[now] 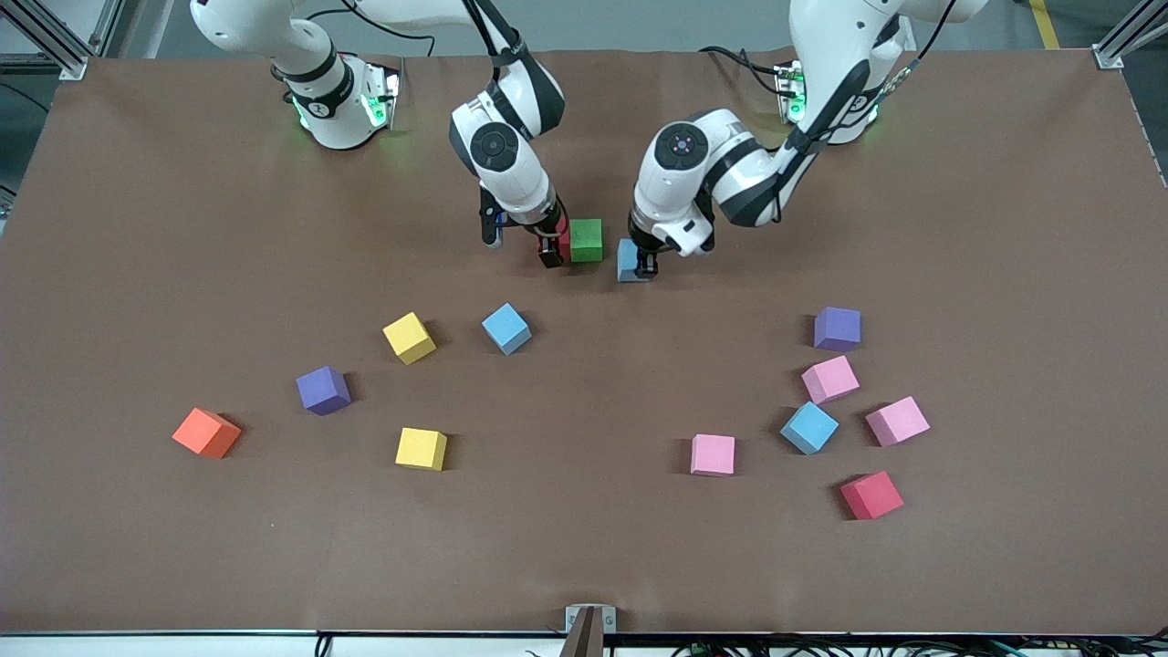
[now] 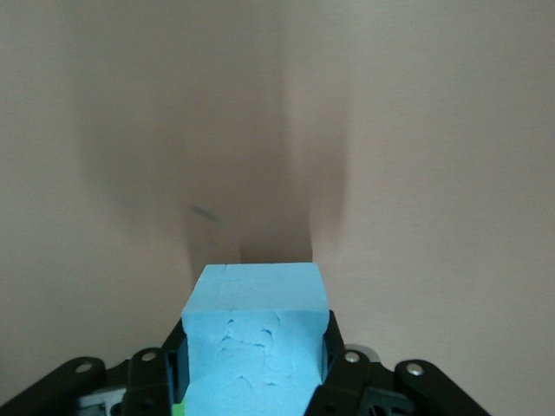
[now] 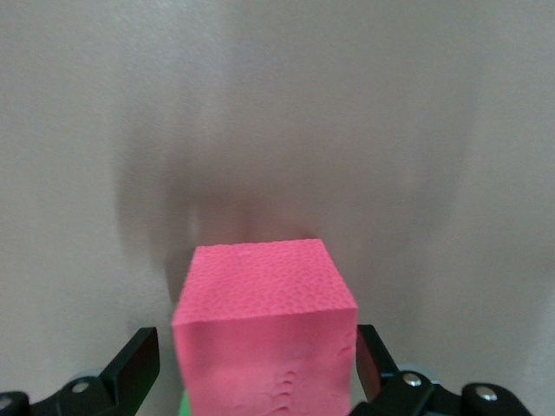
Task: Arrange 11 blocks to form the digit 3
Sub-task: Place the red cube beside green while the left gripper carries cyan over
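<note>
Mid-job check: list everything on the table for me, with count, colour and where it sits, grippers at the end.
red blocks: 2; one between the right gripper's open fingers beside the green block, one nearest the front camera at the left arm's end.
green block: 1, beside that red one.
blue blocks: 3; one in the left gripper, one mid-table, one among the pink ones.
yellow blocks: 2.
purple blocks: 2.
pink blocks: 3.
orange cube: 1, right arm's end.
right gripper: open.
left gripper: shut on a blue block.
</note>
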